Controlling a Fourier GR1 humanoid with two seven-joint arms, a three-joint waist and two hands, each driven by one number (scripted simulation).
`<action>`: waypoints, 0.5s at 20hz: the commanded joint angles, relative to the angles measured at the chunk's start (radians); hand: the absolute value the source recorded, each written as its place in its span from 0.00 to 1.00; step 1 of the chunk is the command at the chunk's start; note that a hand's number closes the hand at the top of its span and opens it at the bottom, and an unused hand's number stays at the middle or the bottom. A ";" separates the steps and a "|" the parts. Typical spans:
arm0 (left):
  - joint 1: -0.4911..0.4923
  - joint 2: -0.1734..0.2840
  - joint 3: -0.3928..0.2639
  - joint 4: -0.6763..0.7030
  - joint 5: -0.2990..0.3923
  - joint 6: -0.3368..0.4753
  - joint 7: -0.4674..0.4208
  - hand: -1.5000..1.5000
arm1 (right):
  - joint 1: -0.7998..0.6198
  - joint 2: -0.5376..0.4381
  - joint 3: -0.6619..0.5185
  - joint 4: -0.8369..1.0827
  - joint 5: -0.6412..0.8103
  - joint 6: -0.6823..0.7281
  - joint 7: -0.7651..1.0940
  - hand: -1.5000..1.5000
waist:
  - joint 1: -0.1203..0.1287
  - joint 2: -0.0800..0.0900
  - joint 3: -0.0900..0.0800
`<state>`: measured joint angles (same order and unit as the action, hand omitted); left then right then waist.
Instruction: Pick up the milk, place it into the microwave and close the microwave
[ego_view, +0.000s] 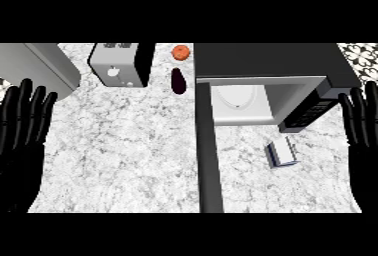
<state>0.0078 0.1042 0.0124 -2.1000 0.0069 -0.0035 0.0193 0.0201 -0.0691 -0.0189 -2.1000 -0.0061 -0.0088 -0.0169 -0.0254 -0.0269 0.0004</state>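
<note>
While both hands rest open at the edges, left hand (26, 125) and right hand (362, 120), the milk (281, 153) lies untouched on the counter (125, 165). It looks like a light, stiff carton, best grasped across its flat sides.

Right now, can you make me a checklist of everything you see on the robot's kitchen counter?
Surface: white marbled counter, mostly bare in front.
Job's things: milk carton lying on the counter, in front of the microwave; microwave door swung wide open, white inside showing.
Clutter: toaster at the back left; orange round fruit and a dark purple vegetable beside it.
Robot hands: left robot hand and right robot hand open, fingers up, resting at the edges, holding nothing.
Cables: nothing seen.
Surroundings: grey appliance at far left; patterned tiles at the top right corner.
</note>
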 joint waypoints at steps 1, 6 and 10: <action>-0.032 -0.034 -0.042 0.054 -0.048 0.012 -0.051 0.00 | 0.089 0.019 0.033 -0.082 0.032 -0.001 -0.018 0.00 | 0.020 0.026 0.000; 0.080 -0.036 -0.062 -0.031 0.009 -0.034 -0.008 0.00 | 0.149 -0.094 -0.126 -0.087 -0.073 0.114 -0.030 0.00 | 0.022 0.026 0.000; 0.217 -0.102 -0.161 -0.051 0.154 0.078 -0.014 0.00 | 0.218 -0.071 -0.056 -0.086 -0.132 0.150 0.057 0.00 | 0.025 0.023 -0.001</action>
<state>0.1218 0.0286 -0.0997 -2.1162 0.0973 0.0478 0.0180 0.1657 -0.1330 -0.0828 -2.1611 -0.1064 0.1011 0.0120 -0.0060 -0.0035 -0.0004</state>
